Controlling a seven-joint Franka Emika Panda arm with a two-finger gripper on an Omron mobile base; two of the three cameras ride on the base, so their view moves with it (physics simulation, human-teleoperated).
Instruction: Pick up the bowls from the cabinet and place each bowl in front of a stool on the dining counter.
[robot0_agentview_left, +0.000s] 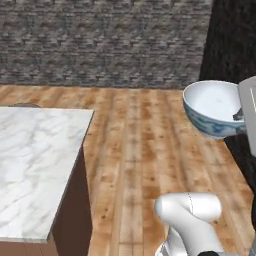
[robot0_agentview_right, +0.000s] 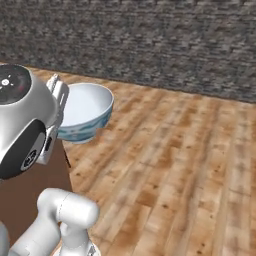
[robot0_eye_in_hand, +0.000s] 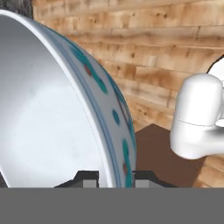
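Observation:
The deep white bowl with a blue patterned outside hangs in the air over the wooden floor, tilted slightly. My gripper is shut on its rim at the right side. From the right base view the bowl sits just beyond my hand, gripper on its near rim. In the hand view the bowl's wall runs between the fingertips, gripper pinching it. The dining counter's marble top lies to the left, below the bowl's height. The beige-tan bowl and the cabinet are out of view.
A grey stone wall closes the far side, with wooden floor in between. A dark panel stands at the right. The counter's brown base is close beside the arm. A dark rounded edge peeks over the counter's far side.

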